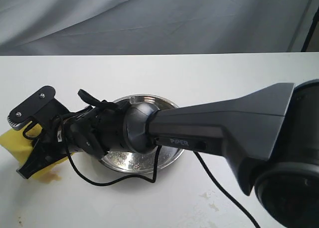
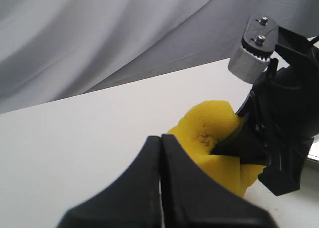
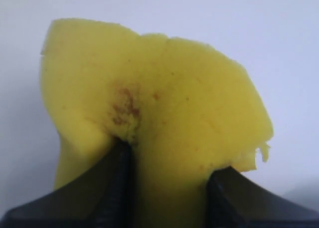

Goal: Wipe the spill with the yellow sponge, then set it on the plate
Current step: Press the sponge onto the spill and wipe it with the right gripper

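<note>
**Inspector:** Step in hand?

**Examiner:** Wiping, in my judgement. The right gripper is clamped on the yellow sponge, pinching it into a fold. This is at the left edge of the white table, over the spill, where an amber smear shows beside the foam. The left gripper is closed on nothing, close by.

**Inspector:** Next move?

**Examiner:** Finish the pass, lift, and carry to the steel plate, which sits just beside, under the arm.

**Inspector:** Obstructions?

**Examiner:** A slack black cable loops past the plate's near rim and may snag.
</note>
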You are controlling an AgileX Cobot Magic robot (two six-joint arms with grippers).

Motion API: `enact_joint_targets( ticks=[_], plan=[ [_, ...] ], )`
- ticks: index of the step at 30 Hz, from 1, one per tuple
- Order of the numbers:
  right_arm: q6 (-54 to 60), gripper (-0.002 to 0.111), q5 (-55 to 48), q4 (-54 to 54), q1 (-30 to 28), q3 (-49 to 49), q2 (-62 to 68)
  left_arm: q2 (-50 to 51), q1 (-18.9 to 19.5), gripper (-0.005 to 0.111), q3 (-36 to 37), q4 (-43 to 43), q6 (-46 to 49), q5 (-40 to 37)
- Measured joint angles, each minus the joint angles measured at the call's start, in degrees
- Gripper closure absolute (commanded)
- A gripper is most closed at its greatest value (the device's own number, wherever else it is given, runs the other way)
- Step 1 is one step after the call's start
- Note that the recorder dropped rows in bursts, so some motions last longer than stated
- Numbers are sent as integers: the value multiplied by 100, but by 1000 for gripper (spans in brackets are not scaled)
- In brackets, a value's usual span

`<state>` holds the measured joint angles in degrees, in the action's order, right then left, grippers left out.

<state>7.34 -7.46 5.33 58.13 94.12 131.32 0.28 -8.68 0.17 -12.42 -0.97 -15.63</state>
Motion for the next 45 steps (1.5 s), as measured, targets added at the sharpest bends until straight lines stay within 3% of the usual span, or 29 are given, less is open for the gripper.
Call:
enact_joint_targets(
  ticks=[10,22,30,38,42,45],
  plan=[
    [-35,108,63,104,0,362,374,0,0,107,0,0,0,0],
    [-45,108,-1854,288,0,2243,1238,0,0,107,0,0,0,0],
    [-82,108,-2353,86,-57,2414,1285,0,0,107,0,0,0,0],
    [-315,108,-2949,131,-520,2437,1262,0,0,107,0,0,0,0],
    [430,108,-3377,668,-585,2486,1254,0,0,107,0,0,0,0],
    [1392,108,-4026,1674,-645,2485,1240,0,0,107,0,0,0,0]
  ],
)
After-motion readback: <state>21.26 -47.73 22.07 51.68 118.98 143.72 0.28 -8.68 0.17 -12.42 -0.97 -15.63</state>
